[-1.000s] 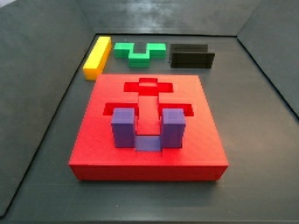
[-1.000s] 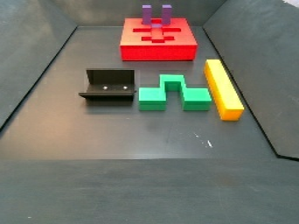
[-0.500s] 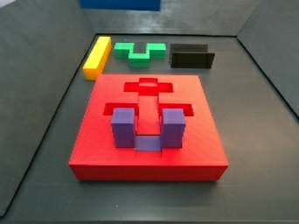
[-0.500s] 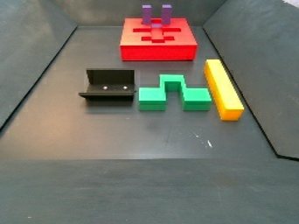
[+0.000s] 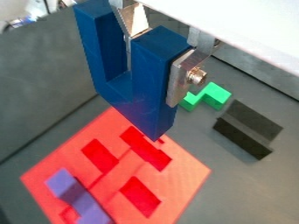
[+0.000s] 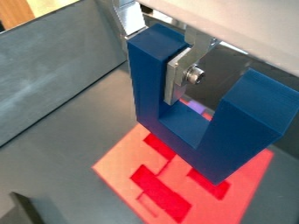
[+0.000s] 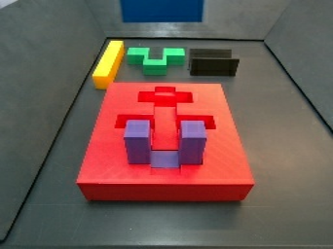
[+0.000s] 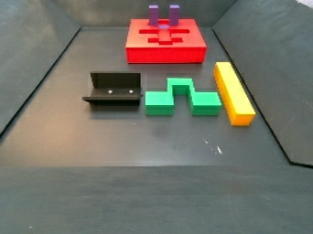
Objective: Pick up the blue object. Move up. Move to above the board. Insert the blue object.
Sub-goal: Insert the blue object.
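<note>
Blue object (image 7: 163, 10) lower into side view than before; my gripper (image 5: 158, 54) clamps it above board (image 7: 163, 180); insertion left.

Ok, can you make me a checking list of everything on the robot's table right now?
Surface: dark grey floor with raised walls, bare apart from the pieces.
Job's things: blue object held in the air above the red board.
Clutter: purple block sitting in the board; green block, yellow bar and the fixture on the floor.
Hand: hand shut on the blue object, high over the board, seen in both wrist views.
Cables: nothing seen.
Surroundings: a wooden surface seen beyond the walls.
</note>
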{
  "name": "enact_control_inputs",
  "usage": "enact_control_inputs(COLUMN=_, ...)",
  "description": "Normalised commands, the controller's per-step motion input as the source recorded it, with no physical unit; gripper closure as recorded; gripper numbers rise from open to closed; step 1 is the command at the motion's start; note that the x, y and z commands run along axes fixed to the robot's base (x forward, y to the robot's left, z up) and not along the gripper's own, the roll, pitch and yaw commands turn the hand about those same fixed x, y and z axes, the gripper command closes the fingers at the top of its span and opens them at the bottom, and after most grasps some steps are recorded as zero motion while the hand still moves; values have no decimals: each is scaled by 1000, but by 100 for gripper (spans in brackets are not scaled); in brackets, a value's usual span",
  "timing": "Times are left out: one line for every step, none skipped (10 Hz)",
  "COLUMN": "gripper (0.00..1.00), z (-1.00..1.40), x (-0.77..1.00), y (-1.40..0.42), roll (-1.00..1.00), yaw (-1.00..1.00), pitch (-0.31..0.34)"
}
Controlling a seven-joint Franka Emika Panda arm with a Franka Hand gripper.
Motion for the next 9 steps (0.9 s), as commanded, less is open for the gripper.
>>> enact_control_inputs(gripper=100, z=-403, x=717, y=177, roll=229, yaw=86, pitch=-60)
enact_control_inputs(gripper=100, z=-609, x=369, y=37, roll=304, yaw=177, pitch=0)
enact_control_inputs(gripper=100, z=-620, x=114, y=66, roll=320, yaw=191, pitch=0)
enact_control_inputs(gripper=100, z=-691, x=0, y=91, roll=264, yaw=180, pitch=0)
enact_control_inputs(gripper=100, z=-666, x=0, y=123, roll=204, yaw=174, pitch=-3)
enact_control_inputs(gripper=100, z=-589, x=100, y=180, roll=100, yaw=217, pitch=-4)
enact_control_inputs(gripper=100, z=-540, x=154, y=177, roll=14, yaw=234, pitch=-9)
enact_control_inputs(gripper=100, z=-523, x=154, y=140, roll=16, yaw=237, pitch=-4)
enact_control_inputs(gripper=100, z=-437, x=0, y=60, roll=-20, yaw=89, pitch=0)
